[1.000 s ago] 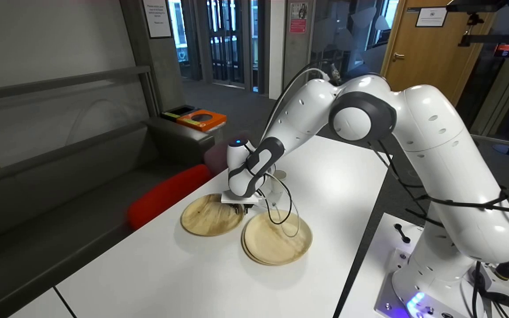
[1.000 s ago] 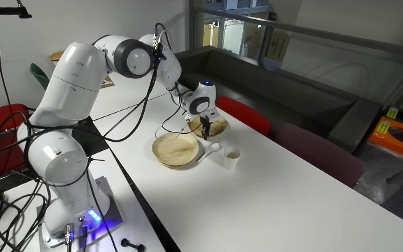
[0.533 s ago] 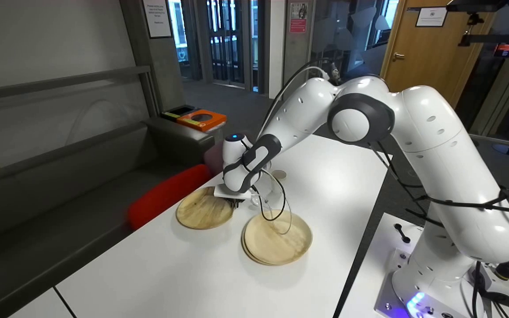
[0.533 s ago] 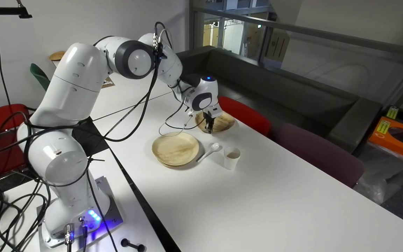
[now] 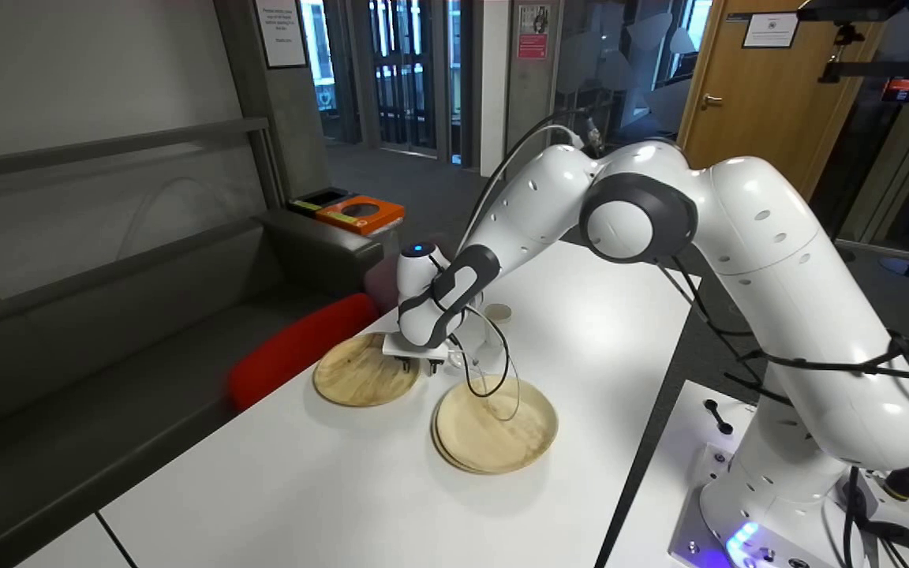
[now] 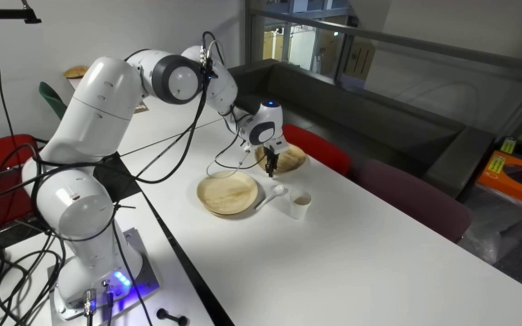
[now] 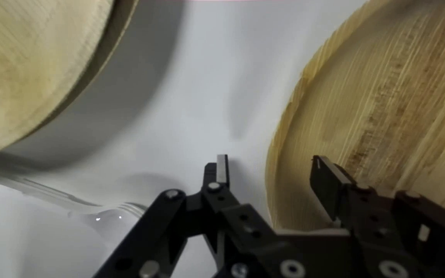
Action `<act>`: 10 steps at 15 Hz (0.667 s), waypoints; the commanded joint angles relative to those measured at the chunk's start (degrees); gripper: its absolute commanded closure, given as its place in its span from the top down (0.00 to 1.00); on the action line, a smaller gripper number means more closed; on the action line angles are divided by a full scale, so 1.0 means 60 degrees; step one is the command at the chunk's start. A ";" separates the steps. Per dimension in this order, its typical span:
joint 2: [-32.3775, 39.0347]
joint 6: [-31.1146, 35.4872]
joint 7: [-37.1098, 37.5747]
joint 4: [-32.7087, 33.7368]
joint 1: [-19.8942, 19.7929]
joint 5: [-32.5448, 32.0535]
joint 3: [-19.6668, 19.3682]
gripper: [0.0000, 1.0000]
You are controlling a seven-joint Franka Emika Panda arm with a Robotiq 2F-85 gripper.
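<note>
Plate (image 7: pixel 377 100), pale wood streaked with brown, lying on the white surface (image 6: pixel 369 258), near the edge beside the red chair (image 5: pixel 297 351). Claw (image 7: pixel 269 164) at its rim, the fingers (image 7: pixel 328 181) pointing down and parted by a fair gap. As the wrist view shows, the rim runs between them: one finger stands over the plate's inner face, its partner beyond the rim and above the surface. Space shows on both sides of the rim, so the claw has hold of nothing; whether a fingertip touches the plate cannot be told. Stack (image 5: pixel 495 430) of similar, paler plates just beside, set apart from the single plate, its rims slightly offset. Spoon (image 6: pixel 269 198), white, between the stack and the cup (image 6: pixel 300 206); its handle ends close to the stack, and its bowl lies near the claw. The cup, also white, stands upright. Arm (image 5: pixel 628 225), white with dark grey bands, bent in a high arch from a base (image 5: pixel 770 497) lit blue. Sofa (image 6: pixel 369 117), dark grey, behind the red chair. Maroon chair (image 6: pixel 413 197) along the same edge, next to the red one.
</note>
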 commanded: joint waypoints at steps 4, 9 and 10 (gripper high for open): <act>-0.0233 -0.0544 -0.0121 -0.0241 -0.0021 -0.0181 0.0034 1.00; -0.0338 -0.0567 -0.0173 -0.0357 -0.0017 -0.0178 0.0083 1.00; -0.0333 -0.0600 -0.0180 -0.0349 -0.0018 -0.0180 0.0090 1.00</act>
